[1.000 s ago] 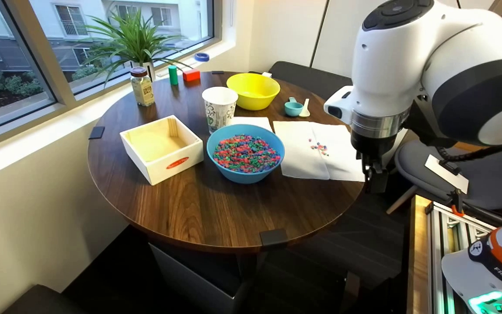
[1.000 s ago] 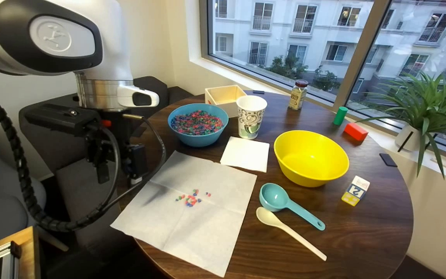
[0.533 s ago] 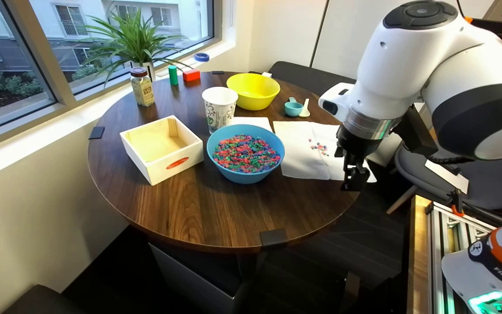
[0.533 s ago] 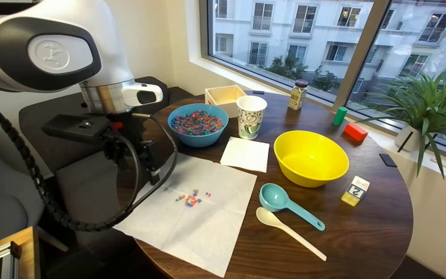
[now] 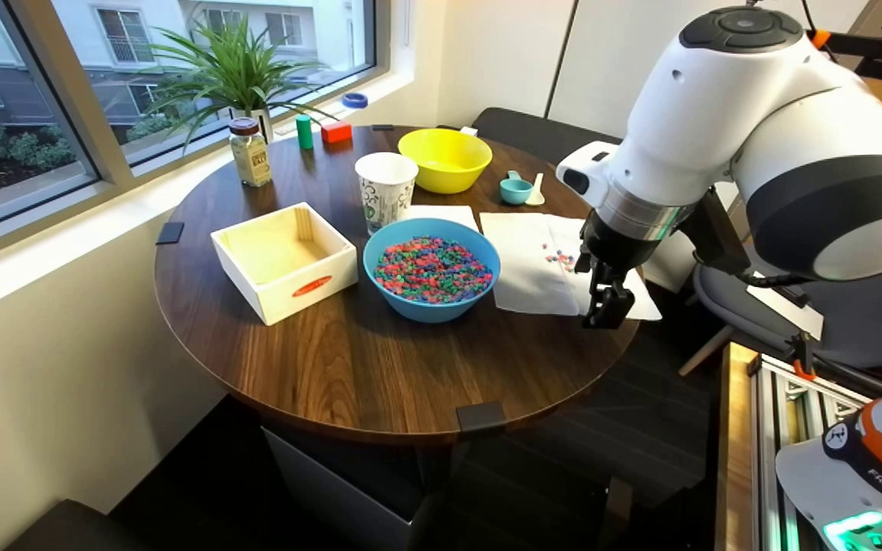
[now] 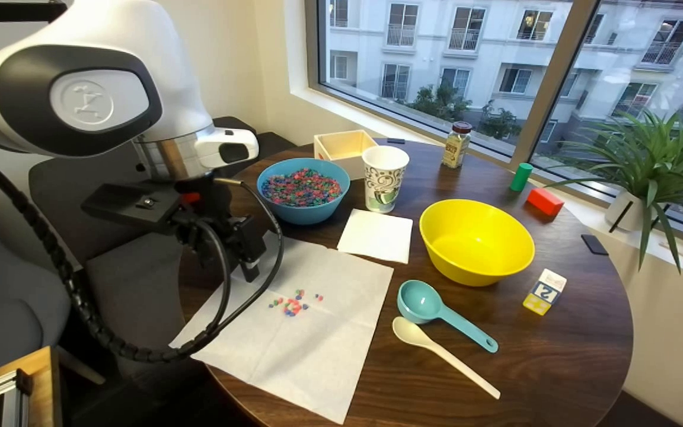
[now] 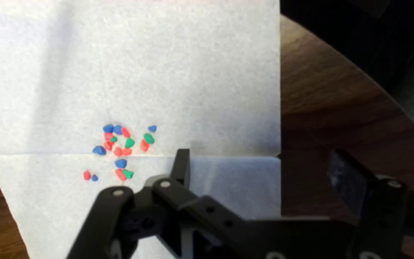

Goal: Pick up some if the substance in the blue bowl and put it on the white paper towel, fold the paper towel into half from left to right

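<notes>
The blue bowl (image 5: pixel 431 312) holds a heap of multicoloured substance (image 5: pixel 433 269) and stands on the dark round table. The white paper towel (image 6: pixel 318 356) lies flat beside it, with a crease across it. A small group of substance bits (image 6: pixel 291 305) lies near its middle, close to the crease in the wrist view (image 7: pixel 120 151). My gripper (image 7: pixel 261 154) is open and empty. In the wrist view the towel's edge runs between its fingers: one finger (image 7: pixel 182 163) is above the towel, the other above the wood. In an exterior view my gripper (image 5: pixel 602 306) hangs tilted over the towel's near part.
A smaller white square sheet (image 6: pixel 376 236) lies by the paper cup (image 6: pixel 384 178). The yellow bowl (image 6: pixel 476 243), a teal scoop (image 6: pixel 421 302) and a cream spoon (image 6: pixel 436 353) are beyond the towel. A wooden tray (image 5: pixel 257 283) stands by the blue bowl. The table edge curves close to the towel.
My gripper has moved from beside the towel's outer edge inward over it, towards the blue bowl, and the wrist has tilted. The towel, bits and bowl have not visibly moved.
</notes>
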Controlling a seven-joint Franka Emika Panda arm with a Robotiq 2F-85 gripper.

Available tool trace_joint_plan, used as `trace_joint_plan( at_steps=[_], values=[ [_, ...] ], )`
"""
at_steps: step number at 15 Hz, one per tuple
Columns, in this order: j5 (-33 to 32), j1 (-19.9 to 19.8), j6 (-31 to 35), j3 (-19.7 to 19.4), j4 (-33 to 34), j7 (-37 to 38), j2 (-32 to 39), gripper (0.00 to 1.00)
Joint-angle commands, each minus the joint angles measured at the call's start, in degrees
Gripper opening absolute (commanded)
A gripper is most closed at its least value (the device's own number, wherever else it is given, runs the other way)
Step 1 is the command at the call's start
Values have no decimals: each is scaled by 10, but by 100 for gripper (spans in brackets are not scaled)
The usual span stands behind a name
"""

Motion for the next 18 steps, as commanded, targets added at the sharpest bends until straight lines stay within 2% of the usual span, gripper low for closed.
trace_joint_plan(
  at_steps=[1, 2, 3, 4, 8, 10, 11, 12, 14, 17, 18],
  values=[
    [-8, -4, 22, -5, -8, -1, 7, 72],
    [-8, -5, 24, -6, -8, -2, 9, 71],
    [-7, -5, 25, -7, -8, -2, 11, 76],
    [-7, -5, 27, -7, -8, -2, 13, 72],
    [-5, -5, 30, -10, -7, -4, 21, 71],
    [-3, -4, 29, -11, -6, -5, 22, 60],
    [-3, -4, 29, -11, -6, -6, 23, 51],
    [-3, -4, 29, -11, -5, -6, 23, 49],
    [-3, -4, 28, -11, -4, -7, 23, 33],
    [-2, -4, 28, -11, -2, -8, 25, 18],
    [-2, -4, 28, -12, -2, -9, 26, 19]
  ],
)
